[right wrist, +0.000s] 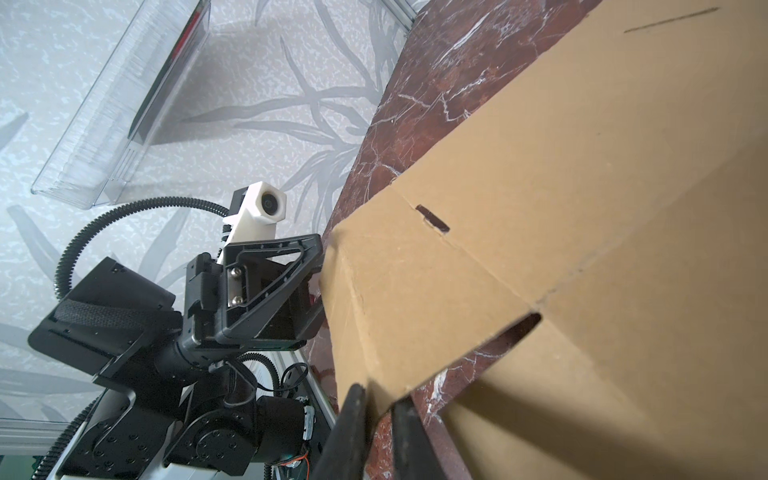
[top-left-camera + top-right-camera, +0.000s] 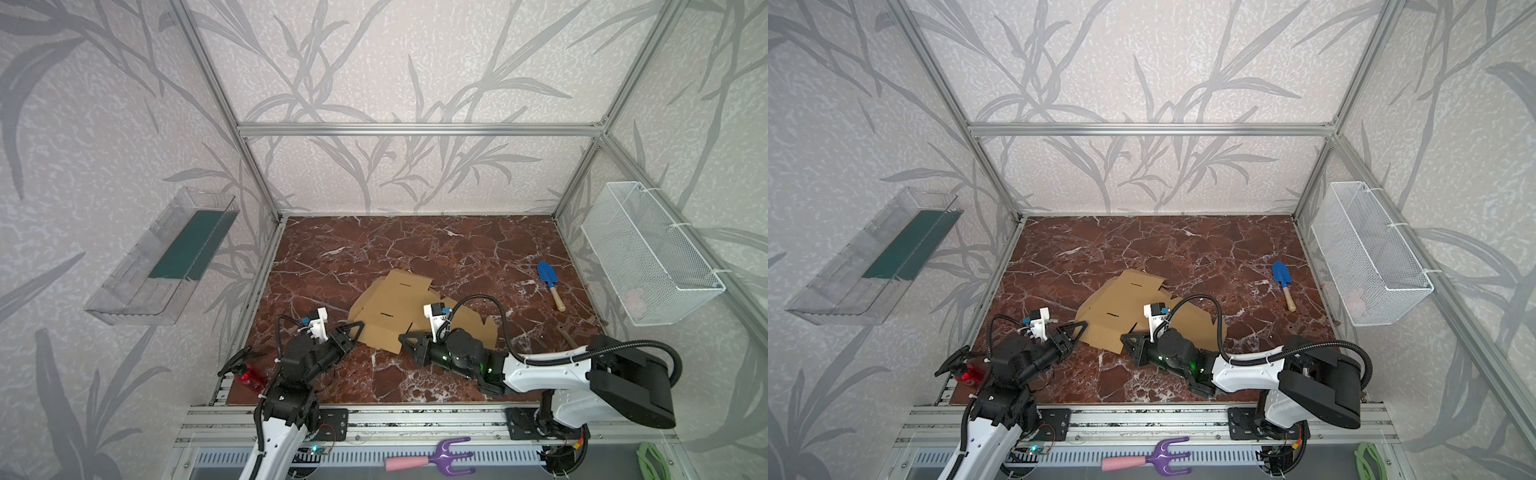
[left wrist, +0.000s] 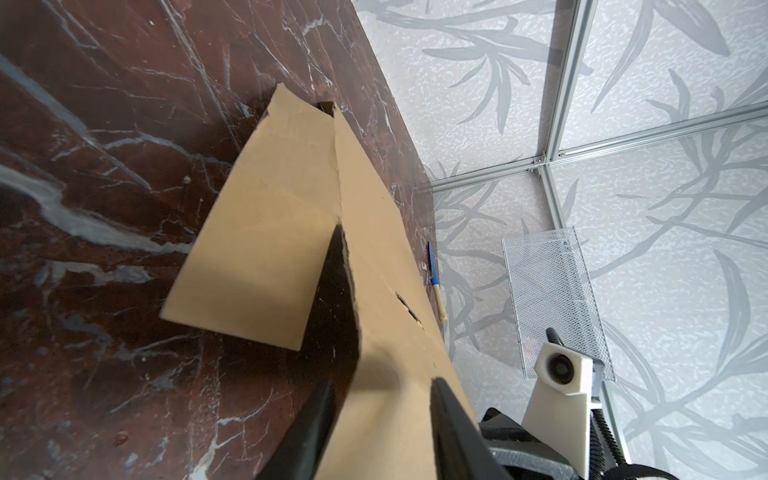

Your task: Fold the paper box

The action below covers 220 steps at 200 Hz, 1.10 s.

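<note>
Nearest me, the right gripper (image 1: 379, 395) is pinched tight on a near flap of the paper box (image 2: 399, 301), holding that corner off the marble tabletop (image 2: 415, 245). Alongside it, the left gripper (image 2: 352, 331) straddles the box's left edge; I cannot tell whether its jaws bite. Beyond them the box lies mostly flat, mid-table. If the left hold is loose, I reckon the sheet may swivel instead of creasing, or the flap may tear. The blue trowel (image 2: 549, 282) lies well clear.
</note>
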Motion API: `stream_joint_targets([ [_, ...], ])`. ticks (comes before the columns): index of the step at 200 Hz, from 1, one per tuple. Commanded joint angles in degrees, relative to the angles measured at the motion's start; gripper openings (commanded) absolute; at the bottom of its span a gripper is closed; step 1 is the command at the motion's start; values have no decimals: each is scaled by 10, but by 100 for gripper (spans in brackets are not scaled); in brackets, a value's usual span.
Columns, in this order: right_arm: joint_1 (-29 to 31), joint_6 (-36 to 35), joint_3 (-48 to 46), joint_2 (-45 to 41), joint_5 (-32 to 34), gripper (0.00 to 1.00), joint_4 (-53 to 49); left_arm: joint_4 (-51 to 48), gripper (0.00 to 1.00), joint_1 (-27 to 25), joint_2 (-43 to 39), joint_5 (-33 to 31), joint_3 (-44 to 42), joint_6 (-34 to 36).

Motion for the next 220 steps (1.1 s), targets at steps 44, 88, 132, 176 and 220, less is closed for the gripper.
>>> stream_joint_targets([
  [44, -2, 0, -4, 1, 8, 16, 10, -32, 20, -2, -34, -14, 6, -17],
  [88, -3, -1, -9, -10, 9, 26, 9, -38, 12, -3, -34, -20, 16, -16],
  [132, -2, -24, -19, -82, 27, 62, -50, -63, 11, -3, -34, -40, 40, -3],
  [176, -2, -130, 8, -272, 79, 99, -245, -183, 3, -2, 48, -91, 171, 98],
  [220, -2, -253, 6, -469, 179, 99, -388, -271, 0, -2, 197, -132, 365, 221],
])
